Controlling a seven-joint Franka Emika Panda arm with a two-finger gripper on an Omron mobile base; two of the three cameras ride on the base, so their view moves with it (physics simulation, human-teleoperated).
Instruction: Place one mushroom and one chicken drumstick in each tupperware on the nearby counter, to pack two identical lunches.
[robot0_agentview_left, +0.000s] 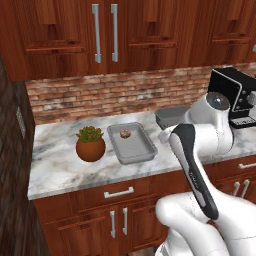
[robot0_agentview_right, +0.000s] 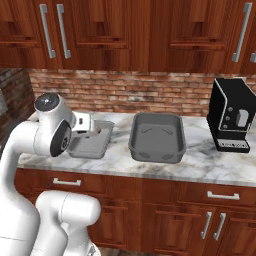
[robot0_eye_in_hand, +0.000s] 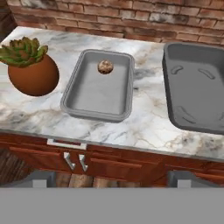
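Blocking most of the deeper tray (robot0_agentview_left: 172, 116) in the left base view, the arm carries its pincer (robot0_eye_in_hand: 109, 177) spread, empty, fingertips barely showing.

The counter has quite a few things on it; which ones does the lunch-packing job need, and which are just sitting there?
For the job:
- small grey tupperware
- mushroom lying in it
- larger, deeper grey tupperware, nothing in it
- marble counter

Just sitting there:
- potted succulent
- black coffee machine
- brick wall
- wooden cabinets
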